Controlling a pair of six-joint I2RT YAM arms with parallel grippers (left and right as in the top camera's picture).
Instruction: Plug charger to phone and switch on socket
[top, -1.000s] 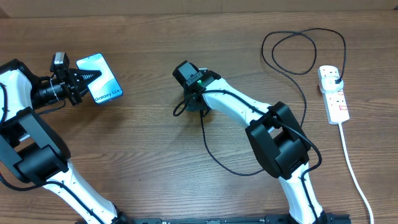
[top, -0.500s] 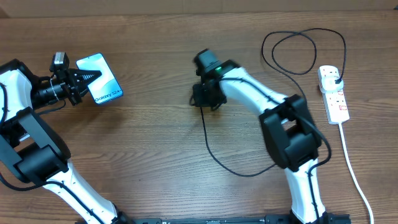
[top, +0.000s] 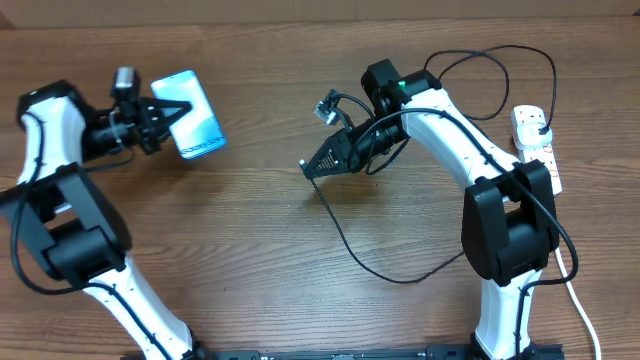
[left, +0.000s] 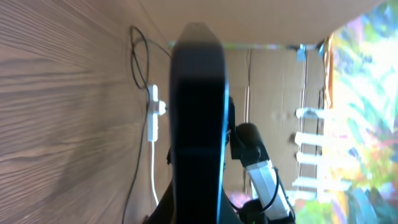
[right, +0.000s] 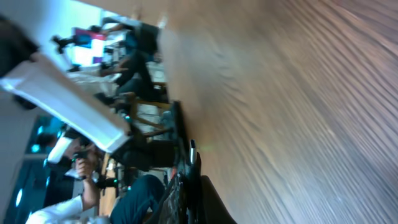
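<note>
The phone (top: 196, 128), with its lit light-blue screen, is held above the table at the upper left by my left gripper (top: 165, 116), which is shut on its left end. In the left wrist view the phone (left: 199, 124) shows edge-on as a dark slab. My right gripper (top: 312, 166) is shut on the charger's connector tip (top: 303, 166), lifted at centre and pointing left toward the phone. The black cable (top: 345, 243) trails down, loops across the table and runs to the plug (top: 541, 128) in the white socket strip (top: 537, 150). In the right wrist view the tip (right: 193, 153) sticks out between the fingers.
The socket's thick white cord (top: 572, 290) runs down the right side to the front edge. The cable's upper loop (top: 480, 60) lies at the back right. The brown wooden table (top: 240, 260) fills the view.
My right gripper lifted the connector tip off the table and swung round, now pointing left. My left gripper carried the phone right, toward the centre.
</note>
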